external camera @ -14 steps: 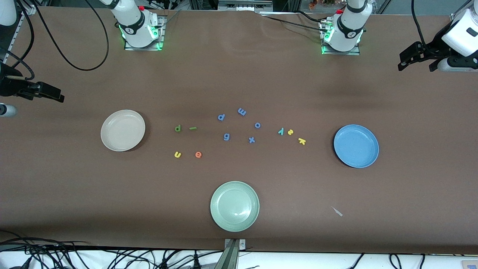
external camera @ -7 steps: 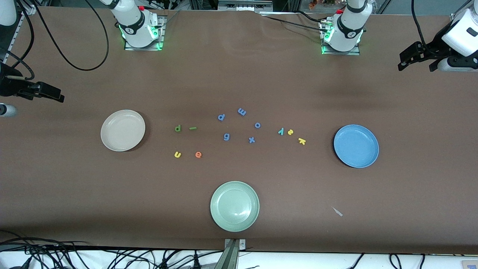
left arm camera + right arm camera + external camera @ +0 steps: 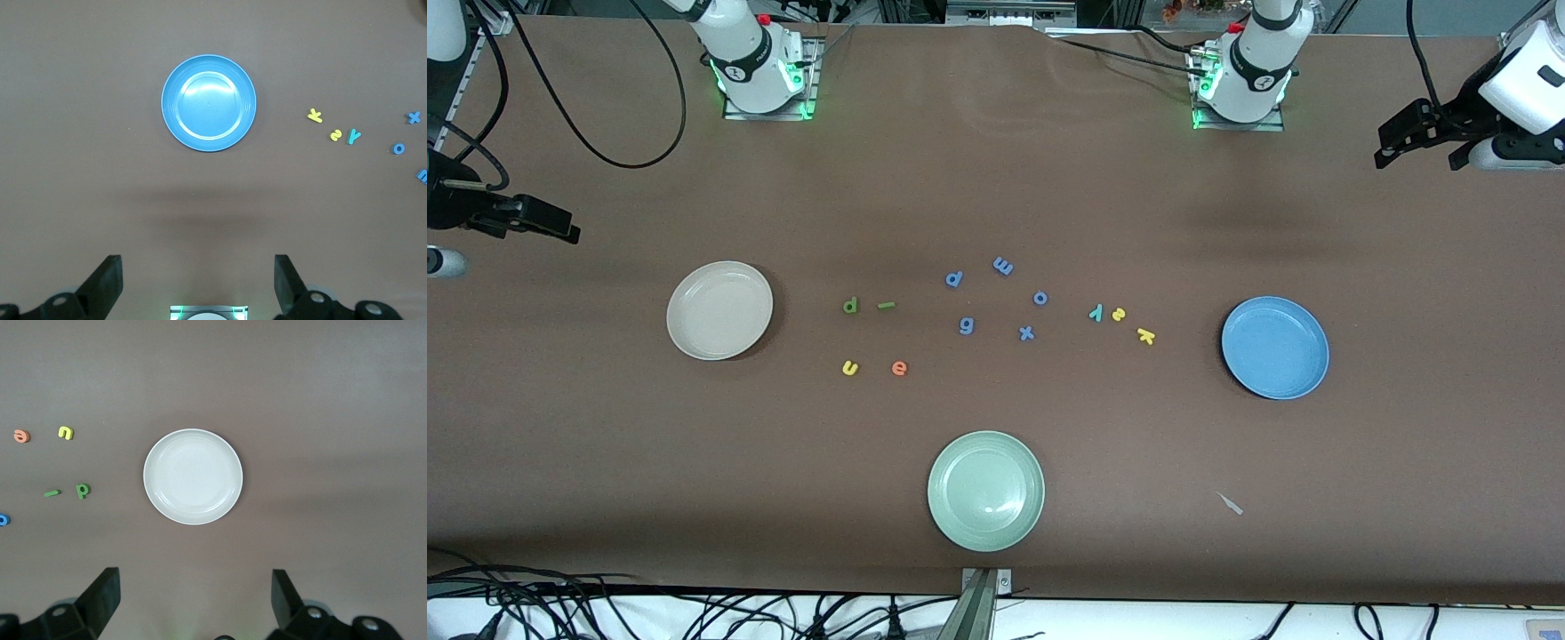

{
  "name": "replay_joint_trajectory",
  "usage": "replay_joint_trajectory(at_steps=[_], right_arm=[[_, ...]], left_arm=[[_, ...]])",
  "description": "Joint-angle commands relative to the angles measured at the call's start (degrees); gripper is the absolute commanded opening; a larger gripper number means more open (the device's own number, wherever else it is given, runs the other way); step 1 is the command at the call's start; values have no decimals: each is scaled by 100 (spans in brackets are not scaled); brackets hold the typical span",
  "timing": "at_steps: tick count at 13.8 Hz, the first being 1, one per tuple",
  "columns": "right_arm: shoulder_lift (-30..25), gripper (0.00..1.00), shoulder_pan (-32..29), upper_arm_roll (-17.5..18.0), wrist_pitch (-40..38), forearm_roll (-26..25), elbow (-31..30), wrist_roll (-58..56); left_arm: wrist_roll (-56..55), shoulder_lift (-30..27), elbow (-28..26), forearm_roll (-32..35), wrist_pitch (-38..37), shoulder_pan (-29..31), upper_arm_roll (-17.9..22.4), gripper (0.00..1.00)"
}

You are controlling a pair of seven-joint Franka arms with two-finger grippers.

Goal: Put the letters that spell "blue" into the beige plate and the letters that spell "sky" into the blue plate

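Observation:
The green b (image 3: 850, 306) and l (image 3: 886, 305) lie beside the yellow u (image 3: 850, 367) and orange e (image 3: 899, 367), all on the table near the empty beige plate (image 3: 719, 310). Teal y (image 3: 1096, 312), yellow s (image 3: 1119, 314) and yellow k (image 3: 1145, 335) lie in a row toward the empty blue plate (image 3: 1275, 348). My left gripper (image 3: 197, 280) hangs open high above the table's left-arm end, with the blue plate (image 3: 209, 102) below it. My right gripper (image 3: 195, 597) hangs open high above the right-arm end, with the beige plate (image 3: 193, 476) below it. Neither holds anything.
Several blue letters (image 3: 966, 325) are scattered mid-table between the two letter groups. A pale green plate (image 3: 985, 491) sits nearer the front camera than the letters. A small grey scrap (image 3: 1231, 503) lies toward the front edge. Cables trail along the table's edges.

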Motion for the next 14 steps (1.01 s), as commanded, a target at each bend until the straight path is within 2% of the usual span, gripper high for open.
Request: replay_joint_trajectory(at_steps=[1,14], right_arm=[[33,100,-13,-15,-105,31,117,-89],[59,100,-13,2,-96,40,108,-116]], left_arm=[[-15,-33,81,165,-108,-57,20,100],[20,54,73,156,-82,-144,20,100]])
